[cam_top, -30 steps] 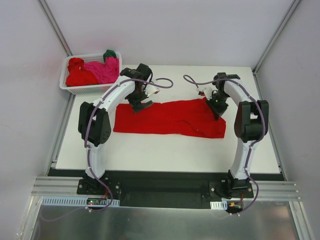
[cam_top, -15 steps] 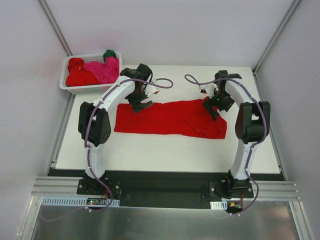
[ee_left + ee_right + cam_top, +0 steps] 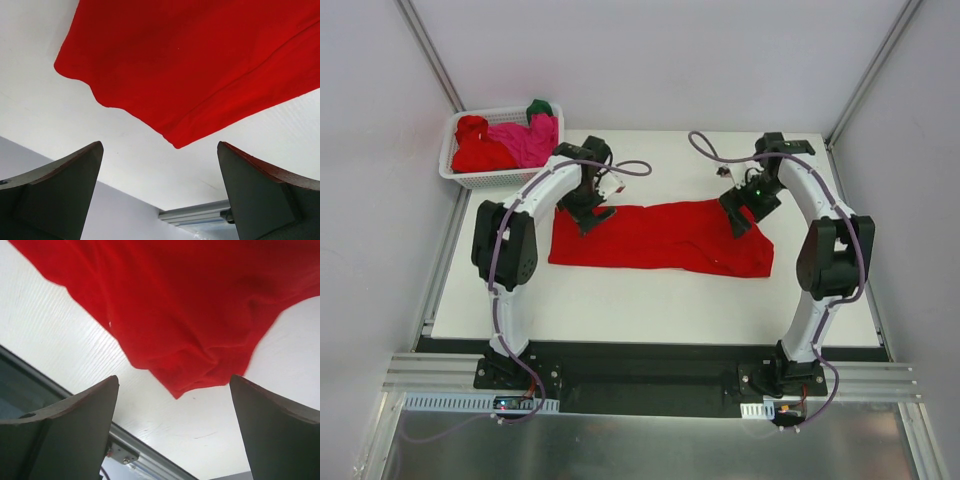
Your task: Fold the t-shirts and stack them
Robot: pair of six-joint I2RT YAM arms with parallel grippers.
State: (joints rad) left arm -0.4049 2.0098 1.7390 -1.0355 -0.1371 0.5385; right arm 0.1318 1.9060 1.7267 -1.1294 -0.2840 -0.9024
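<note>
Since a second ago, the right hand has been opened and drawn back off the right end of the red t-shirt, and the left hand has been shifted toward the shirt's left end. Both hands are now held with their fingers spread wide, and nothing is gripped by either. The red t-shirt is laid out as a long folded strip across the middle of the white bench, with its right end bunched and wrinkled. In each wrist view a corner of the cloth is seen lying on the bench between the open fingers, untouched by them. At the far left corner, a white lattice basket is set on the bench. It is filled with crumpled garments: a red shirt on the left, a magenta-pink shirt on the right, and a dark green shirt poking over the far rim.
</note>
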